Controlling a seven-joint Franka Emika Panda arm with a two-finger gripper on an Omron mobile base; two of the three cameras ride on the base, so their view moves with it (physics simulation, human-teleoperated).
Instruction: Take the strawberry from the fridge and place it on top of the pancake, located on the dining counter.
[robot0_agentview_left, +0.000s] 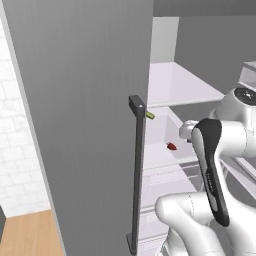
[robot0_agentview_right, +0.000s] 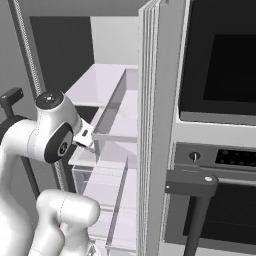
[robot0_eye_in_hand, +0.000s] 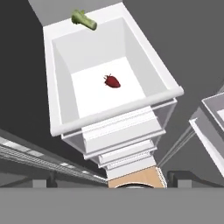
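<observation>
**Over the shelf, berry below**

Since the fridge (robot0_agentview_left: 80, 100) door stands wide, I hover above its white shelf bin (robot0_eye_in_hand: 57, 118), jaws spread and empty, because the strawberry (robot0_eye_in_hand: 112, 81) lies alone on the bin floor, well apart from the green vegetable piece (robot0_eye_in_hand: 84, 19).

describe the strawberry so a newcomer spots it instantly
Look into the open grey fridge, at the white bin midway down its shelves. The strawberry lies alone on the bin's floor: tiny, red. The only other small item, a green vegetable piece, sits up at the bin's back rim.
</observation>
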